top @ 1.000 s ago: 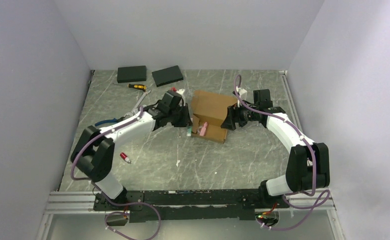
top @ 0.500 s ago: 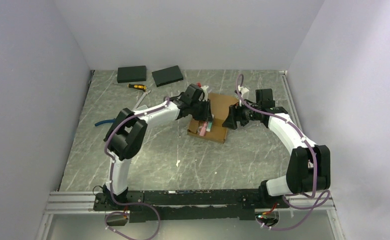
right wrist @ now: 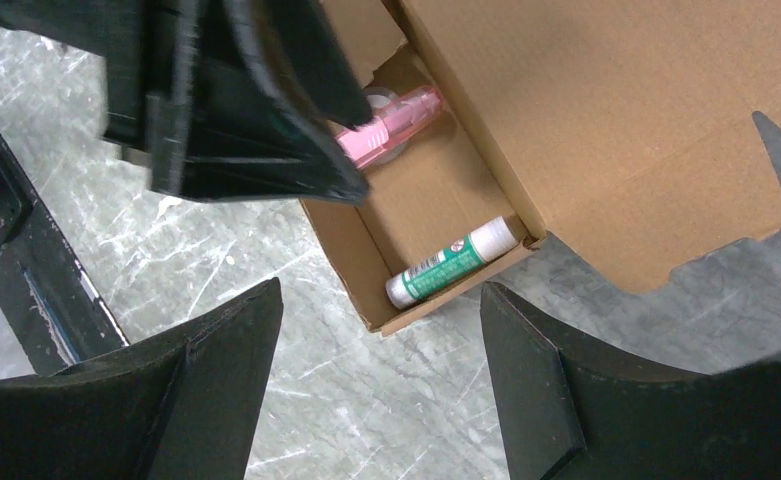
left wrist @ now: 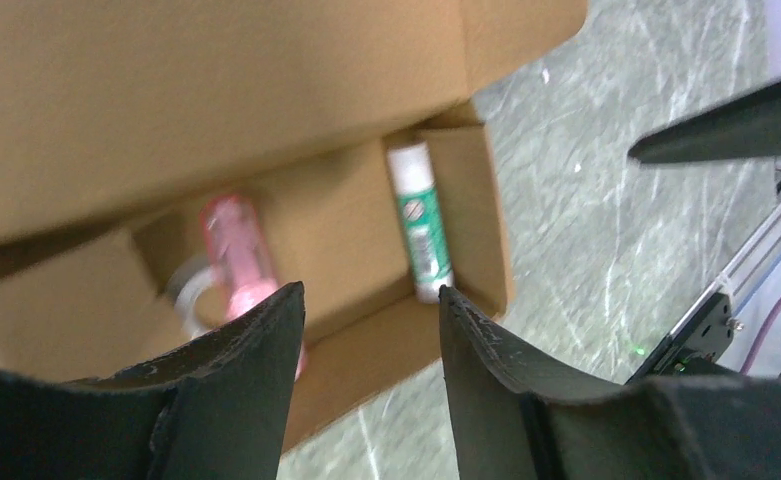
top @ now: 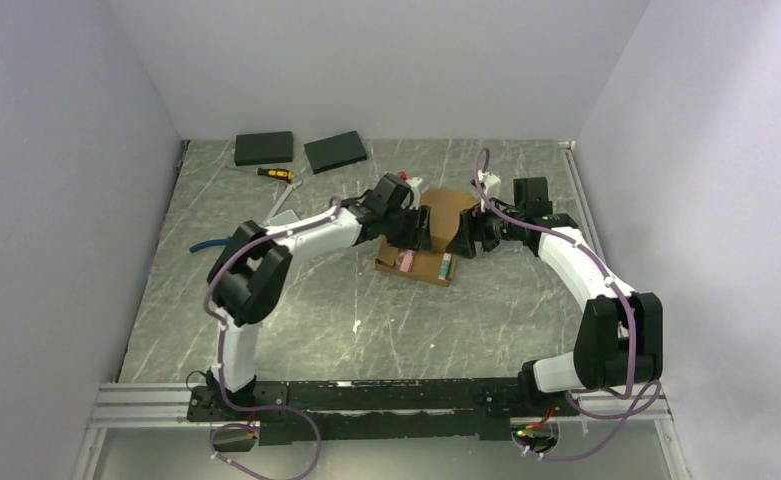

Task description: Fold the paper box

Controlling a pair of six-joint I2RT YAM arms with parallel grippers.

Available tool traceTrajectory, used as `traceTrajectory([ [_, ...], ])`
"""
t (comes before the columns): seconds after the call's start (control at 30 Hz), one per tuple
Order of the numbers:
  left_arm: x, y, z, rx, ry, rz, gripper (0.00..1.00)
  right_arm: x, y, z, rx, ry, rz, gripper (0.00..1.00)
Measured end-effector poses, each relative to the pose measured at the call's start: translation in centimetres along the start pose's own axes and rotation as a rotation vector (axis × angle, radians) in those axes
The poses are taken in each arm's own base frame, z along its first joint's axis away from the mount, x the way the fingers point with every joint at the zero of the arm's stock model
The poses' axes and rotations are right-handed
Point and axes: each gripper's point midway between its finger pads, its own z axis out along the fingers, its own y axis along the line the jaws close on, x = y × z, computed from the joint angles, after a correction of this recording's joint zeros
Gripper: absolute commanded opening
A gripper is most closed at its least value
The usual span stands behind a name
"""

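**A:** What's in the box (top: pixel 424 266)?

**B:** Its lid is open. The tray holds a green-and-white glue stick (right wrist: pixel 453 262) at one end and a pink object (right wrist: pixel 391 130) at the other.

**A:** Does any camera add something?

**B:** Only the top view shows the black slabs (top: pixel 264 148) and a screwdriver (top: pixel 275 174) at the far left. The wrist views show the tray's inside up close.

**A:** And the grippers?

**B:** The box lies mid-table (top: pixel 366 320), between them. The left gripper (left wrist: pixel 368 300) hovers over the tray with its fingers apart, holding nothing. The right gripper (right wrist: pixel 378 300) is spread wide and empty above the glue-stick end.
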Motion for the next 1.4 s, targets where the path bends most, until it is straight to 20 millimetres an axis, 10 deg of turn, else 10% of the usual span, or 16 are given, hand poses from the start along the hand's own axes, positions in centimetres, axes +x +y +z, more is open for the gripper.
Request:
traceTrajectory([
  [0.37,0.7,3.6,-16.9,-0.276,-0.322,0.026,0.82,-0.5,0.7,-0.4,-0.023,-0.018,-0.03,0.76],
  [0.5,4.7,8.1,-21.5,-0.431,-0.399,-0.11,0.81,-0.4,0.7,-0.4,-0.024,-0.018,-0.03,0.76],
  [0.93,17.1,18.3,-29.0,-0.965,-0.374,-0.644,0.76,-0.5,0.7,-0.4,-0.026,-0.018,-0.03,0.76],
  [1.4,20.5,24.0,-27.5,-1.167,-0.219,-0.929,0.62,-0.7,1.1,-0.6,-0.039,-0.029,-0.038,0.76],
])
